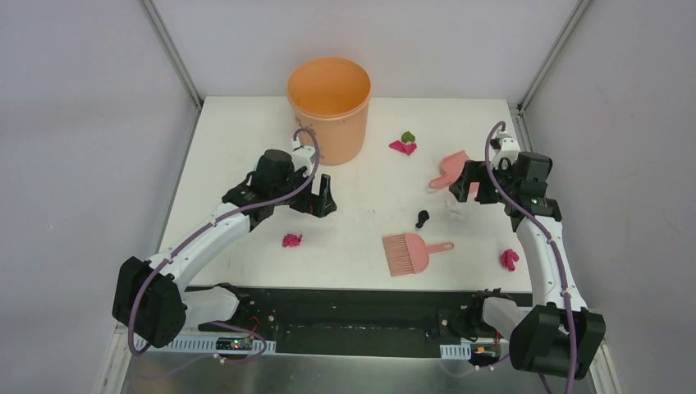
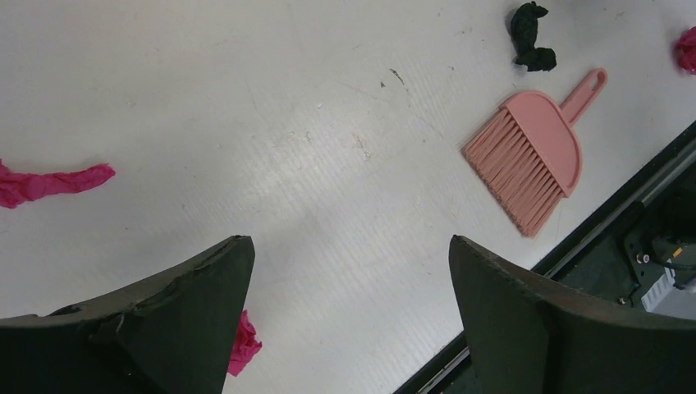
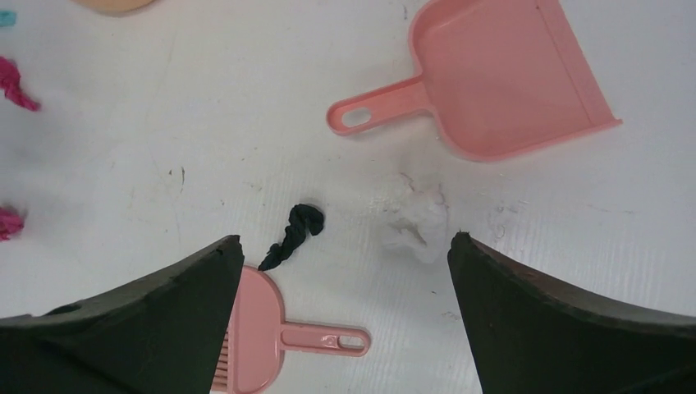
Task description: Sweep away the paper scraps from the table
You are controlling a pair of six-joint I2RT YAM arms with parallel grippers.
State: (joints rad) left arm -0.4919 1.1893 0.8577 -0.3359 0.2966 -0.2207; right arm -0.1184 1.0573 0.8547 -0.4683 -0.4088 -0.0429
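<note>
Paper scraps lie scattered on the white table (image 1: 246,131): a magenta wad (image 1: 292,240), a magenta and green pair (image 1: 403,145), a black wad (image 1: 422,218), a white wad (image 1: 454,210) and a magenta wad (image 1: 510,259). My left gripper (image 1: 322,197) is open and empty, above bare table left of centre (image 2: 349,242). Its view shows the pink brush (image 2: 533,156), the black wad (image 2: 529,37) and magenta scraps (image 2: 49,182). My right gripper (image 1: 469,187) is open and empty (image 3: 345,240), over the white wad (image 3: 418,222) and black wad (image 3: 295,234), near the pink dustpan (image 3: 509,74).
An orange bucket (image 1: 328,107) stands at the back centre. The pink dustpan (image 1: 450,170) lies right of centre. The pink brush (image 1: 408,252) lies near the front edge, handle pointing right. Grey walls and metal posts frame the table.
</note>
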